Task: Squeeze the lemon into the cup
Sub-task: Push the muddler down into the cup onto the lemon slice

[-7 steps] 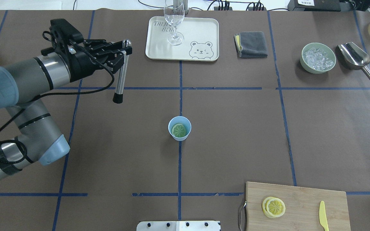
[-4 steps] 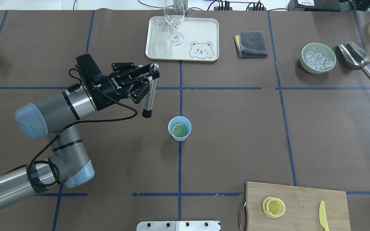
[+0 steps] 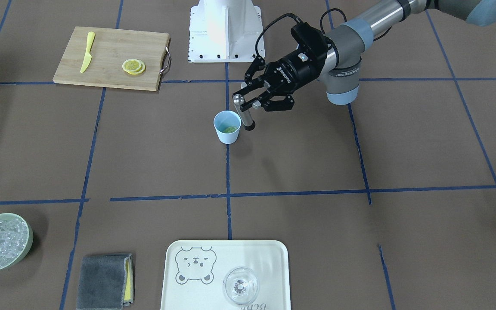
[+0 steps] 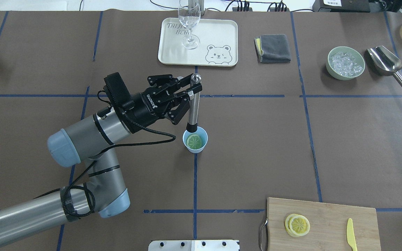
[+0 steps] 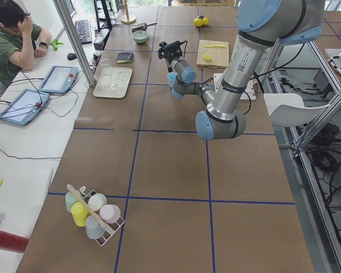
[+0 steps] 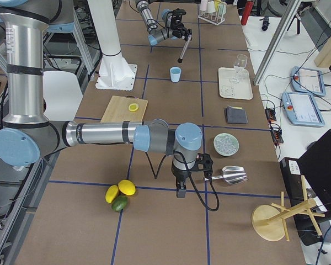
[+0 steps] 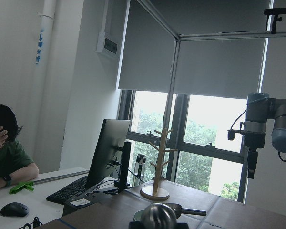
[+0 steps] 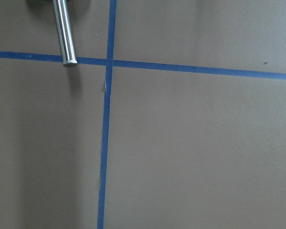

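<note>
Left fingers pinch a metal rod just under its ball end, rod hanging approx. upright w/ the black tip down. Vs 1 s ago the arm has swung in from the far-left part of the worktop to the middle, so the tip, which was well apart from the cup, now sits at the cup's far rim. Overhead puts it on the rim line. The front view shows it just beside the cup on the robot's left, so prob. above the rim and not yet inside. The cup stands upright at mid-worktop w/ the lemon slice lying flat on its bottom. That means the carry is done. What's left is centring the tip over the slice and pressing down, taking care not to knock the light cup.

Around:
- Far edge, middle: tray w/ a glass; a folded cloth beside it.
- Far-right corner: bowl of ice and a scoop.
- Near-right corner: board w/ two spare slices and a knife.

Nothing lies btw. rod tip and cup. Right fingers, down by the scoop, are too small to read: can't tell if spread or pressed together.
</note>
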